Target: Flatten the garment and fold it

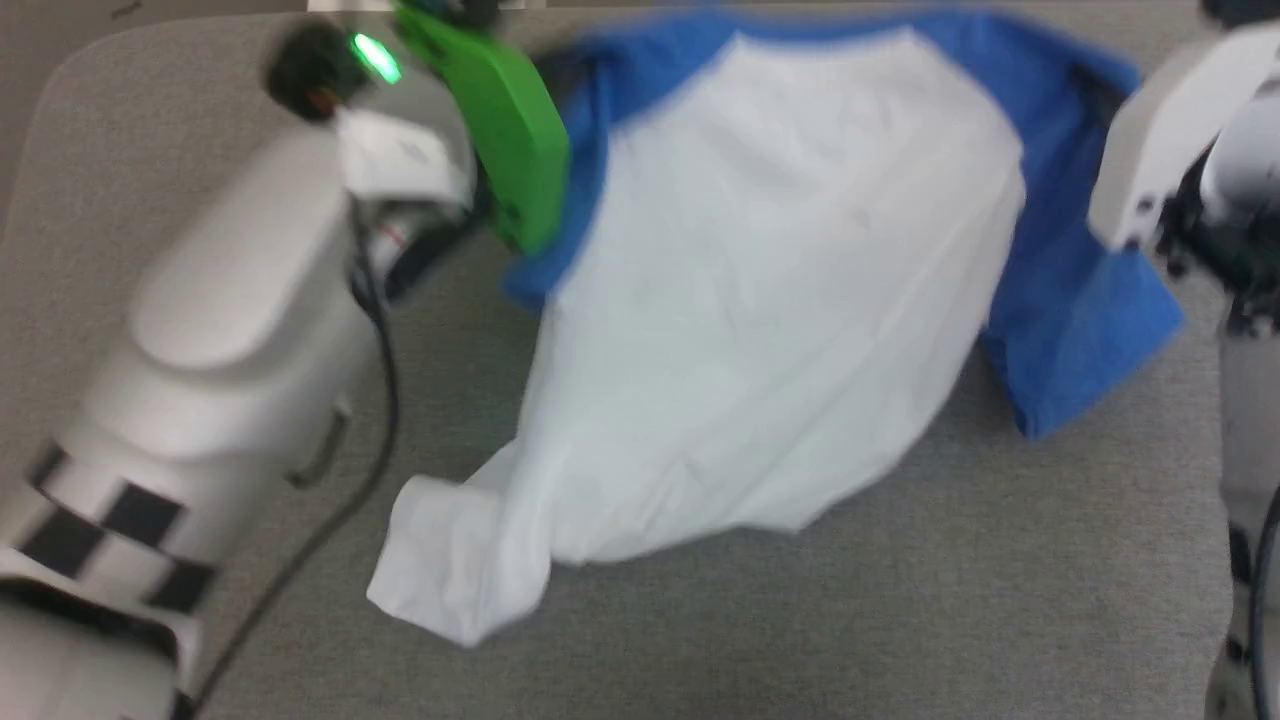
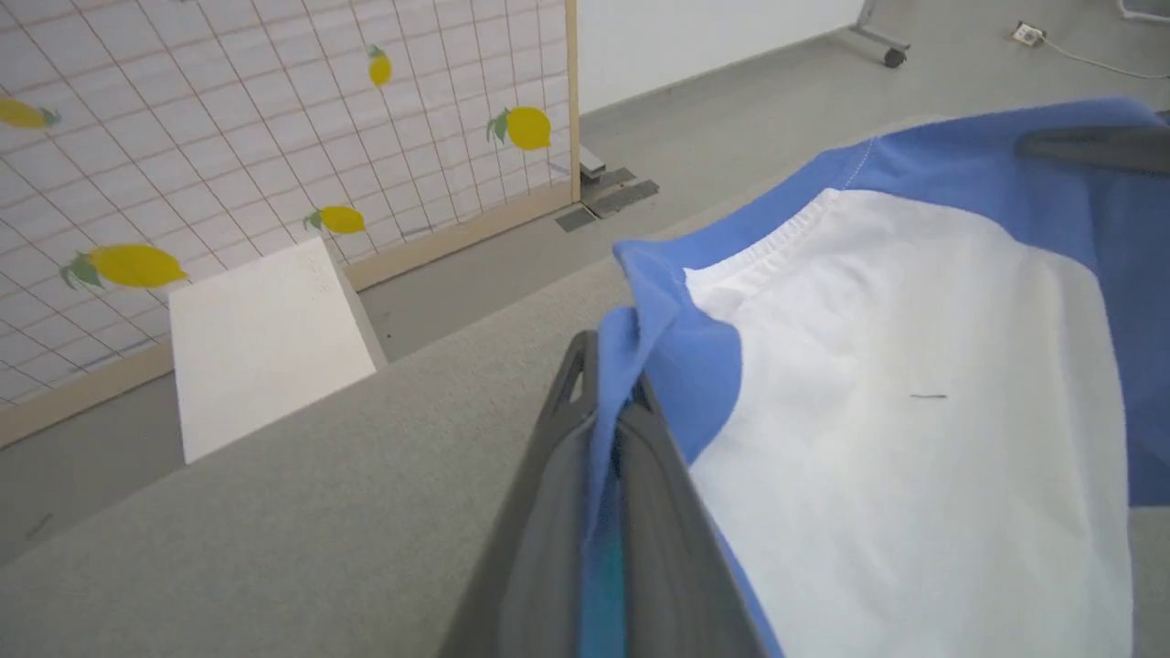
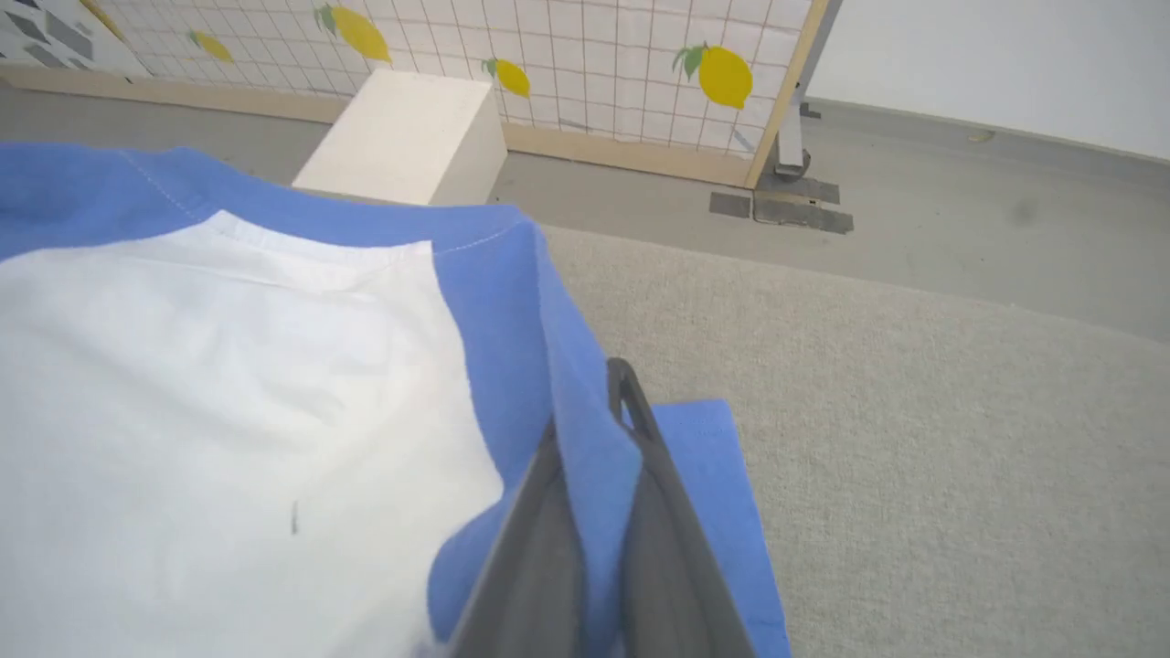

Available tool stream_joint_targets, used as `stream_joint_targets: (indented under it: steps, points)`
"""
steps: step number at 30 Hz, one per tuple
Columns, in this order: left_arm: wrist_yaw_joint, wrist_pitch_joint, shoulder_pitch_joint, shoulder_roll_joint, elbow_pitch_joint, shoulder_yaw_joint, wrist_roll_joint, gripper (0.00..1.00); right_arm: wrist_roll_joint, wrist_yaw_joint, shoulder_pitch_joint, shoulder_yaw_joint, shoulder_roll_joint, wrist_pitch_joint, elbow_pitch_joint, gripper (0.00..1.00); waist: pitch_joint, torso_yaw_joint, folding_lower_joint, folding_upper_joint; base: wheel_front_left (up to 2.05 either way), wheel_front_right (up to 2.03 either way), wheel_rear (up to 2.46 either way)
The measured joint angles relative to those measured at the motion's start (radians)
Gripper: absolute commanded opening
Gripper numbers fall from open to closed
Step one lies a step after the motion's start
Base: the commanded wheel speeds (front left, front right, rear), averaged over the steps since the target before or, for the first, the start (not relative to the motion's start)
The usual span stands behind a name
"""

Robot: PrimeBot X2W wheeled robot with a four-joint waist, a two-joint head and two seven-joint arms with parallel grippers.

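Observation:
The garment (image 1: 770,300) is stretched between my two grippers at its blue shoulders, its plain white side facing me. Its hem corner (image 1: 450,560) trails on the grey table, and one blue sleeve (image 1: 1080,330) hangs at the right. No bear or lettering print shows. In the left wrist view my left gripper (image 2: 611,384) is shut on a bunched fold of blue shoulder fabric (image 2: 658,338). In the right wrist view my right gripper (image 3: 599,411) is shut on the other blue shoulder (image 3: 512,302). A dark finger of the right gripper (image 2: 1088,146) crosses the left wrist view's top right.
The grey felt-like table (image 1: 900,600) lies under the garment, with a rounded corner at far left. Beyond its far edge are a white box (image 3: 407,137), a lemon-print grid screen (image 2: 228,137), and grey floor with a caster (image 2: 891,57). My pale left forearm (image 1: 220,330) takes up the lower left.

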Motion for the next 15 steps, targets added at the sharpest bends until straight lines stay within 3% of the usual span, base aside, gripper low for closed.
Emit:
stream_joint_targets:
  steps: [6, 15]
  points:
    - [0.002, -0.053, -0.253, 0.067, 0.084, 0.099, 0.016, 0.0, -0.017, 0.0, -0.3, -0.018, 0.02, 0.006, 0.068, 0.0, 0.022, -0.039, 0.0, 0.0, 0.0, 0.0, 0.0]
    - [0.077, -0.231, -0.592, 0.116, 0.2, 0.135, 0.209, 0.0, -0.221, 0.0, -0.727, -0.088, 0.108, -0.191, 0.198, 0.0, 0.123, -0.075, 0.0, 0.0, 0.0, 0.0, 0.0]
